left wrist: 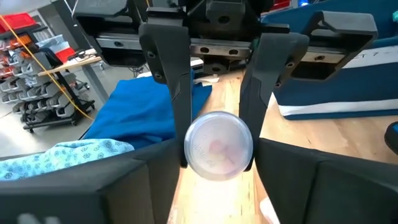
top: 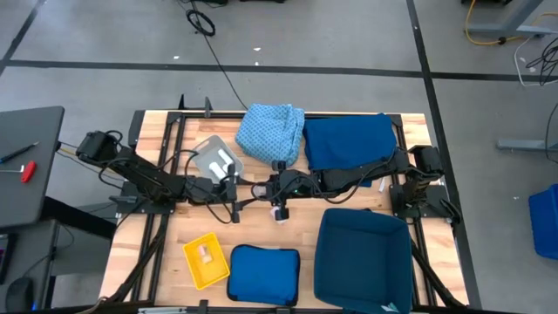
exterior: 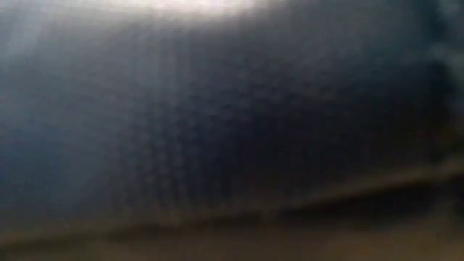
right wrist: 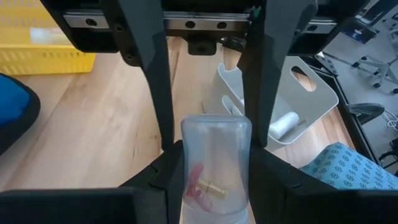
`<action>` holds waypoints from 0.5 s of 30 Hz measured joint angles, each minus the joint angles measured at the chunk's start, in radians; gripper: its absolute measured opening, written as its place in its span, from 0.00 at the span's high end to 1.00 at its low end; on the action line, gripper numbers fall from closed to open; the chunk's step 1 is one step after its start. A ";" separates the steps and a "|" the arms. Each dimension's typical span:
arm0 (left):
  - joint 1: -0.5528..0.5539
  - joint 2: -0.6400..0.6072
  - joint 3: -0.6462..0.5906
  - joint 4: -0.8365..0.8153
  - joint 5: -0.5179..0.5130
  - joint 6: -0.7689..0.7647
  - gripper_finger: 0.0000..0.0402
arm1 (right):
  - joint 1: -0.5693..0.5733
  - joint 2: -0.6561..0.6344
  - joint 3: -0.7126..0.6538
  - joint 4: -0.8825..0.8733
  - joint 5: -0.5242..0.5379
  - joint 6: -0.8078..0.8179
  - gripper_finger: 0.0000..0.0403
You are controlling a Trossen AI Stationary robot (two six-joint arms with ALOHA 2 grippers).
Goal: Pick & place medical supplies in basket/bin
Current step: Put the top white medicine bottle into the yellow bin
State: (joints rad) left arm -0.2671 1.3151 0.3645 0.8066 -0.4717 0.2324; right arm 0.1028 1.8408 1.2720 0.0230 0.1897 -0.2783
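supplies first, biggest down: your dark blue bin (top: pixel 362 257) sits at the near right corner of the table (top: pixel 157 253), and the dark blue cloth (top: pixel 349 139) lies flat at the far right, with the light blue patterned cloth (top: pixel 270 131) bunched up just beside it on its left. a flat blue pad (top: pixel 263 275) lies at the near edge, between the bin and the little yellow basket (top: pixel 206 260), which has one small pale packet in it. the grey tray (top: pixel 214 159) sits left of centre, near the patterned cloth, holding white rolls (right wrist: pixel 283 124).

both your arms meet at mid-table over one small clear plastic tube (right wrist: pixel 214 168) with something pink and a tan bit inside. your right gripper (top: pixel 277 194) has its fingers pressed on the tube's sides, pinching it. your left gripper (top: pixel 228 187) faces it end-on and its fingers (left wrist: pixel 171 186) flank the tube's round end (left wrist: pixel 219 144) closely, but you can't tell whether they actually pinch it. the low camera gives you only a dark blue blur.
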 joint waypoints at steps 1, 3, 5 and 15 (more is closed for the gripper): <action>-0.002 0.000 0.000 0.000 -0.001 0.002 0.53 | 0.000 0.000 0.000 -0.001 0.000 0.000 0.66; -0.002 0.000 -0.001 -0.001 -0.003 0.008 0.55 | 0.000 0.000 -0.001 -0.006 0.000 0.000 0.67; -0.002 0.000 -0.001 -0.001 -0.003 0.007 0.56 | 0.000 0.000 -0.002 -0.007 -0.003 -0.001 0.67; -0.002 0.000 -0.001 0.003 -0.011 0.026 0.63 | 0.000 0.000 -0.002 -0.011 0.000 0.000 0.67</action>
State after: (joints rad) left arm -0.2691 1.3151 0.3634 0.8099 -0.4824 0.2584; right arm 0.1028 1.8408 1.2705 0.0118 0.1894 -0.2787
